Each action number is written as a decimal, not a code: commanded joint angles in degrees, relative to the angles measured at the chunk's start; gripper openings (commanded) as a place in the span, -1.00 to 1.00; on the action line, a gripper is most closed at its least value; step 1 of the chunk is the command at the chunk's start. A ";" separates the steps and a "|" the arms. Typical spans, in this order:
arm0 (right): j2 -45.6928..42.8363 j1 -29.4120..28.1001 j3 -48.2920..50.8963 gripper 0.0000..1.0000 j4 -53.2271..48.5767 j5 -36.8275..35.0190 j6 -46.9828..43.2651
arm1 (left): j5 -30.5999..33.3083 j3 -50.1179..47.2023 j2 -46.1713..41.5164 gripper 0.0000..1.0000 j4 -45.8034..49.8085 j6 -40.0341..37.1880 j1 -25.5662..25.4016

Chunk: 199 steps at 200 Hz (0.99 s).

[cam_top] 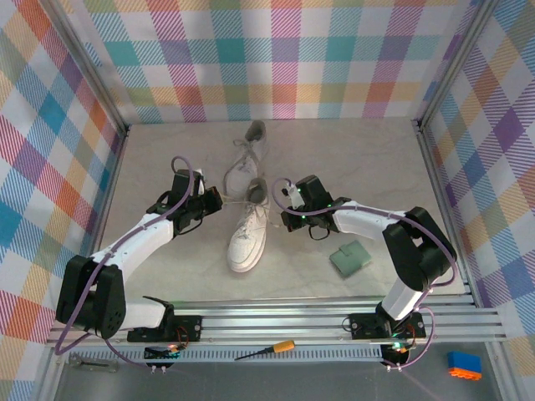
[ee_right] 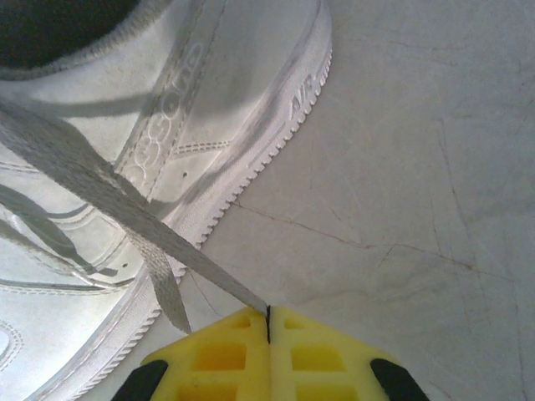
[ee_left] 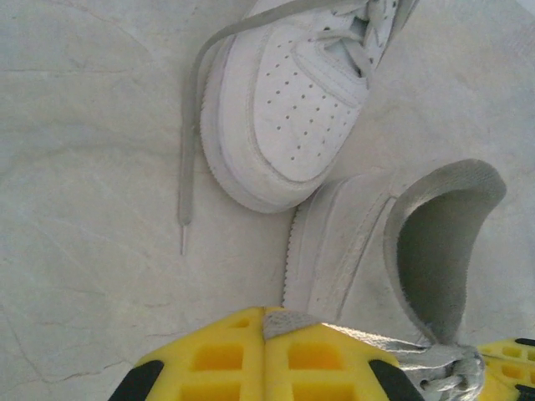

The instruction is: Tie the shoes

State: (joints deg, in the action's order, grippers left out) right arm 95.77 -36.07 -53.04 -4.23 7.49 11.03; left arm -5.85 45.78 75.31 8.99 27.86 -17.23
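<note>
**Grippers clamped on laces**

From above, the pair of white low-top lace-up sneakers (cam_top: pixel 248 230) lies on the pale tabletop (cam_top: pixel 376 167), one behind the other, with the left gripper (cam_top: pixel 209 200) and right gripper (cam_top: pixel 281 194) flanking the nearer heel. The wrist views add the grips: each pair of yellow fingers (ee_left: pixel 209 359) is pinched tight on a flat white lace (ee_right: pixel 125 200). Both crop the nearer sneaker's toe.

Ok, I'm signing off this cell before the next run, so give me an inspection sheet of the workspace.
Surface: pale marbled tabletop, no spills seen.
Job's things: near sneaker and far sneaker in line, toes toward the arms, no finished bow seen.
Clutter: green pad on the table; screwdriver and blue block on the front ledge.
End effectors: left end effector shut on left lace; right end effector shut on right lace.
Cables: purple cable along each arm.
Surroundings: plaid walls.
</note>
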 commanded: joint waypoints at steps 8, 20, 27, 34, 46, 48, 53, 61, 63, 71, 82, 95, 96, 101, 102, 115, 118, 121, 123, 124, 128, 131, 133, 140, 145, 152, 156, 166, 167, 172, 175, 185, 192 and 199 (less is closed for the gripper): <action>1.94 0.39 -0.05 -1.00 -8.76 -4.78 1.95 | 6.55 -1.12 -2.41 -1.00 1.96 0.79 2.55; 2.57 0.30 -0.06 -1.00 -9.48 -5.27 2.56 | 7.10 -1.35 -2.72 -1.00 2.25 0.85 2.81; 2.83 0.30 -0.12 -1.00 -9.99 -5.45 2.92 | 7.32 -1.50 -2.86 -1.00 2.26 0.80 2.82; 3.21 0.30 -0.14 -1.00 -10.30 -5.46 3.27 | 7.29 -1.69 -2.99 -1.00 2.18 0.73 2.90; 3.84 0.30 -0.30 -1.00 -10.85 -5.21 3.69 | 7.31 -1.85 -3.02 -1.00 2.08 0.71 2.91; 4.00 0.30 -0.36 -1.00 -10.94 -5.20 3.73 | 7.40 -1.88 -3.01 -1.00 2.08 0.69 2.91; 4.27 0.31 -0.53 -1.00 -11.26 -5.12 3.89 | 7.43 -2.03 -3.01 -1.00 1.95 0.71 2.91; 4.80 0.35 -0.89 -1.00 -11.90 -4.98 3.99 | 7.57 -2.26 -3.15 -1.00 1.82 0.77 2.91; 4.96 0.36 -1.01 -1.00 -12.00 -4.90 4.07 | 7.60 -2.31 -3.19 -1.00 1.82 0.83 2.91; 5.58 0.35 -1.40 -1.00 -12.82 -4.77 4.04 | 7.90 -2.52 -3.38 -1.00 1.99 0.97 2.91; 6.13 0.31 -1.63 -1.00 -13.38 -4.72 4.22 | 8.09 -2.79 -3.70 -1.00 2.04 0.97 2.91; 6.51 0.30 -1.63 -1.00 -14.10 -4.85 4.51 | 8.52 -3.14 -4.15 -1.00 2.34 1.06 2.91; 6.57 0.35 -1.63 -1.00 -14.16 -4.85 4.48 | 8.55 -3.19 -4.18 -1.00 2.30 1.06 2.91; 6.67 0.30 -1.73 -1.00 -14.45 -4.87 4.48 | 8.64 -3.41 -4.33 -1.00 2.42 1.05 2.91; 6.69 0.35 -1.72 -1.00 -14.47 -4.86 4.46 | 8.65 -3.41 -4.40 -1.00 2.43 1.06 2.91; 6.20 0.10 -1.60 -1.00 -14.84 -4.71 4.40 | 7.69 -4.06 -5.03 -1.00 1.98 0.94 2.91; 5.75 -0.14 -1.44 -1.00 -14.51 -4.60 4.12 | 6.44 -4.22 -5.33 -1.00 1.70 0.73 2.91; 5.31 -0.40 -1.19 -1.00 -13.96 -4.44 3.81 | 5.03 -4.45 -5.59 -1.00 1.22 0.33 2.86; 4.71 -0.64 -1.04 -1.00 -13.70 -4.31 3.49 | 3.88 -4.69 -5.87 -1.00 0.61 0.11 2.79; 4.44 -0.78 -0.90 -1.00 -13.48 -4.23 3.35 | 3.28 -4.75 -5.96 -1.00 0.29 0.01 2.76; 3.34 -1.39 -0.42 -1.00 -12.66 -3.83 2.70 | 0.63 -5.25 -6.57 -1.00 -1.09 -0.34 2.54; 2.46 -1.82 -0.06 -1.00 -11.92 -3.58 2.26 | -1.30 -5.64 -7.03 -1.00 -2.16 -0.59 2.29; 1.83 -2.12 0.14 -1.00 -11.45 -3.43 2.03 | -2.40 -5.80 -7.37 -1.00 -2.74 -0.74 2.05; -0.69 -3.02 1.21 -0.98 -9.49 -3.18 1.94 | -5.55 -6.49 -8.68 -0.93 -4.23 -1.26 0.93; -2.53 -3.29 1.85 -0.72 -7.93 -2.49 2.19 | -7.37 -7.13 -9.89 -0.67 -5.40 -1.80 -0.07; -5.22 -3.39 3.01 -0.31 -5.83 -1.47 3.02 | -8.09 -8.18 -12.14 -0.19 -6.30 -2.05 -1.40; -6.80 -3.39 3.55 -0.15 -4.88 -1.72 3.78 | -7.42 -8.87 -13.78 0.10 -6.51 -2.03 -2.10; -10.08 -3.39 4.20 0.00 -3.51 -4.61 6.64 | -3.62 -10.37 -18.43 0.60 -5.36 -1.59 -3.13; -10.47 -3.39 4.19 0.01 -3.42 -5.04 6.99 | -3.37 -10.50 -18.92 0.64 -5.16 -1.45 -3.15; -11.87 -3.38 4.19 0.09 -2.81 -7.06 8.68 | -0.02 -11.18 -21.56 0.81 -3.81 -0.64 -3.19; -12.58 -3.39 4.23 0.14 -2.31 -7.95 9.70 | 2.38 -11.59 -23.26 0.95 -2.82 -0.01 -3.23; -13.99 -3.45 3.85 0.35 -0.90 -11.97 14.45 | 9.52 -13.08 -29.05 1.00 0.49 1.85 -3.24; -13.84 -3.43 2.94 0.39 -0.16 -12.73 16.60 | 13.11 -14.00 -32.87 1.00 2.25 2.74 -3.24; -12.88 -3.53 1.56 0.40 0.04 -11.88 18.02 | 15.61 -14.46 -35.99 1.00 4.18 3.42 -3.20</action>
State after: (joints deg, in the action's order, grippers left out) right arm 83.44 -39.72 -48.77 -7.75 0.78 20.34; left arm -3.68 33.52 49.21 7.62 28.51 -20.40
